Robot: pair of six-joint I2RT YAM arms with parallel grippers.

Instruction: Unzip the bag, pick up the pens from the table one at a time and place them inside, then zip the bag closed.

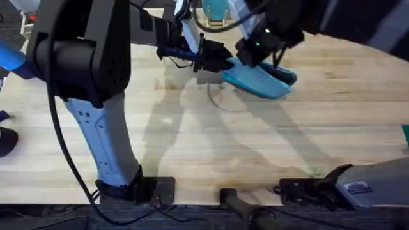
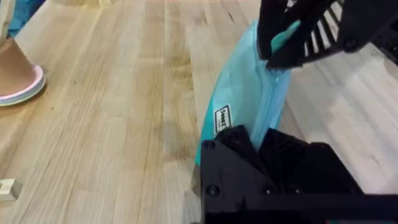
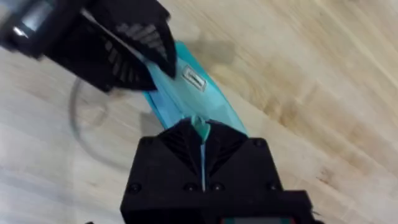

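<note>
My left jaws (image 1: 220, 64) and right jaws (image 1: 246, 56) both clamped on bag (image 1: 262, 82), near the same end, on worktop (image 1: 255, 140).

One end of the bag (image 1: 262, 80) sits hidden in the left gripper (image 1: 220, 64). Zipper state: partly open.
</note>
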